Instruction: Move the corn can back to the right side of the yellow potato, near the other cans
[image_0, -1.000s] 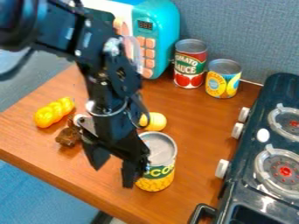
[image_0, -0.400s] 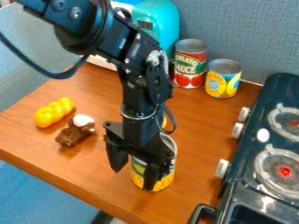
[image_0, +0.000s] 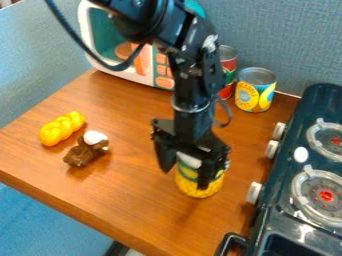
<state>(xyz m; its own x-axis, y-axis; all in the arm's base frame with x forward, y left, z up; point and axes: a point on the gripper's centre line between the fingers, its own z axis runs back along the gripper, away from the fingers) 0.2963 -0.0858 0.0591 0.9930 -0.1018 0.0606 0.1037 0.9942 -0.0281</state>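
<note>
Toward the tabletop's (image_0: 133, 202) right edge, corn can (image_0: 188, 186) upright | gripper (image_0: 184, 179) spread wide against it, contact unclear from where I stand | can probably weighty, stiff, slick; best pinched mid-wall | cans: three, including red (image_0: 228, 62), yellow-blue (image_0: 255, 93) | small toys: three, two yellow (image_0: 61, 128), one brown-and-white (image_0: 81, 152) | microwave (image_0: 127, 74): one | stove (image_0: 320, 102): one

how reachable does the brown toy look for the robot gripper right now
Probably yes: bare tabletop lies between the gripper and the brown toy, though the gripper may first need to clear the yellow-and-green can beside it.
</note>
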